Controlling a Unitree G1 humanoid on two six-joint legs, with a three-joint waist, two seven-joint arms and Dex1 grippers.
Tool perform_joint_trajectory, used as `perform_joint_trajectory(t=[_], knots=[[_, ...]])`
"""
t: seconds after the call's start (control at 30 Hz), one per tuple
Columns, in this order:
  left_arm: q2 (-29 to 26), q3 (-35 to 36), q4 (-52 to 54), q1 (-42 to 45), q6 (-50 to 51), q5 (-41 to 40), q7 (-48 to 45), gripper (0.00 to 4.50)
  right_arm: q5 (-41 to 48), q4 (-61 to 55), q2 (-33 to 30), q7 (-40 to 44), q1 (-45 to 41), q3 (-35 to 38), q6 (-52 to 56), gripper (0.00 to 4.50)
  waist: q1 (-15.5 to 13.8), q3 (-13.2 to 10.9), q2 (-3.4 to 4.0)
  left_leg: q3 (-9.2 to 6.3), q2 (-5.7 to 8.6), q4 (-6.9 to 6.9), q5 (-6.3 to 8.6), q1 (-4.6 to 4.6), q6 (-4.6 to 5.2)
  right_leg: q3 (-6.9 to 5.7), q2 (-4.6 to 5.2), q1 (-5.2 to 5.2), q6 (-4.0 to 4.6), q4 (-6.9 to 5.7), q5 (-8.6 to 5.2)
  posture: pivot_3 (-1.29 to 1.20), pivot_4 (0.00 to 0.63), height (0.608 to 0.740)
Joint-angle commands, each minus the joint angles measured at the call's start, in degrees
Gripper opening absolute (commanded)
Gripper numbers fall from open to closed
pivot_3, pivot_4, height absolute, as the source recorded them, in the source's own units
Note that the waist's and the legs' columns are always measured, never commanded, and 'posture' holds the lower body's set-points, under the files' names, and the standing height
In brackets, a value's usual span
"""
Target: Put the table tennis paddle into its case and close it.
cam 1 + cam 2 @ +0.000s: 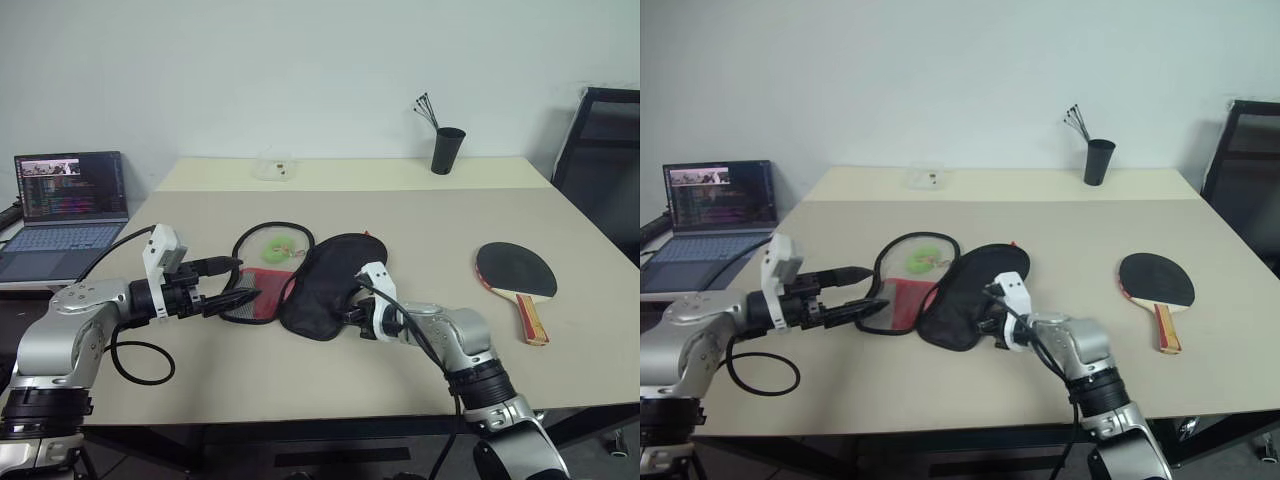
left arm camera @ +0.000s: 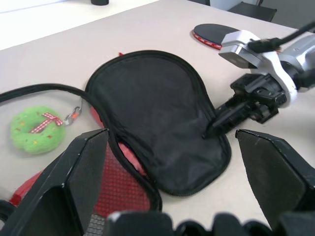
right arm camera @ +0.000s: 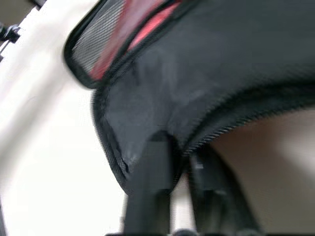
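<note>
The case (image 1: 325,285) lies unzipped and spread open mid-table, its black flap to the right and its red mesh section (image 1: 262,290) to the left. A green plush tag (image 1: 283,243) lies inside the black rim of the case's left half, just behind the red section. My right gripper (image 1: 350,315) is shut on the near edge of the black flap; the right wrist view shows the case (image 3: 162,98) with its hem pinched between the fingers. My left gripper (image 1: 238,282) hovers open at the red section's left edge, nothing between its fingers (image 2: 78,182). The table tennis paddle (image 1: 515,272) lies flat at the right, handle toward me.
A black cup (image 1: 447,150) holding thin sticks stands at the far edge, with a small clear container (image 1: 273,167) far left of it. An open laptop (image 1: 65,200) sits off the table's left side. A black chair (image 1: 605,150) stands at the right. A black cable (image 1: 140,360) loops near my left arm.
</note>
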State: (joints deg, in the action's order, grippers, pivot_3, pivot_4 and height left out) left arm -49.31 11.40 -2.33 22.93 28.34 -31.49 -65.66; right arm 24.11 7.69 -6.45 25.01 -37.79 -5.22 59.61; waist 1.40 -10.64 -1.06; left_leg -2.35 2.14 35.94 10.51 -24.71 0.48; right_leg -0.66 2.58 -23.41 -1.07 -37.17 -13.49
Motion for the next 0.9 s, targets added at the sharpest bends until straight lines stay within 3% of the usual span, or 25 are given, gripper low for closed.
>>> perform_joint_trajectory(t=[0.03, 0.47, 0.67, 0.9], knots=[[0.2, -0.8, 2.6, -0.3, -2.8, 1.5, 0.1, 4.5, 1.7, -1.3, -3.2, 1.5, -1.2, 3.5, 2.4, 0.01, 0.0, 0.0, 0.0, 0.01, 0.0, 0.0, 0.0, 0.0, 0.0, 0.0, 0.0, 0.0, 0.0, 0.01, 0.0, 0.0, 0.15, 0.74], [4.6, -5.1, 4.7, 4.6, -2.3, 1.4, 0.7, 4.5, 1.6, 3.4, -17.9, 10.9, -4.7, 3.2, 5.1, 0.01, 0.0, 0.0, 0.0, 0.05, 0.01, 0.0, 0.0, -0.01, 0.01, -0.01, 0.0, 0.05, -0.03, 0.03, 0.0, 0.0, 0.15, 0.74], [5.9, -7.3, 4.8, 6.1, -2.5, 1.5, 0.4, 4.5, -1.1, 9.5, -26.0, 19.9, -8.1, -2.3, 2.2, 0.01, 0.0, 0.0, -0.01, 0.08, 0.02, 0.01, 0.0, -0.02, 0.02, -0.01, -0.01, 0.06, -0.05, 0.05, 0.0, 0.0, 0.15, 0.74], [6.6, -8.2, 5.3, 6.4, -2.2, 1.6, 0.6, 4.5, -5.6, 17.8, -26.9, 25.1, -13.3, -5.8, -4.0, 0.01, 0.1, 0.0, -0.02, 0.08, 0.0, 0.02, 0.0, -0.02, 0.03, -0.01, -0.04, 0.06, -0.08, 0.03, 0.0, 0.0, 0.15, 0.74]])
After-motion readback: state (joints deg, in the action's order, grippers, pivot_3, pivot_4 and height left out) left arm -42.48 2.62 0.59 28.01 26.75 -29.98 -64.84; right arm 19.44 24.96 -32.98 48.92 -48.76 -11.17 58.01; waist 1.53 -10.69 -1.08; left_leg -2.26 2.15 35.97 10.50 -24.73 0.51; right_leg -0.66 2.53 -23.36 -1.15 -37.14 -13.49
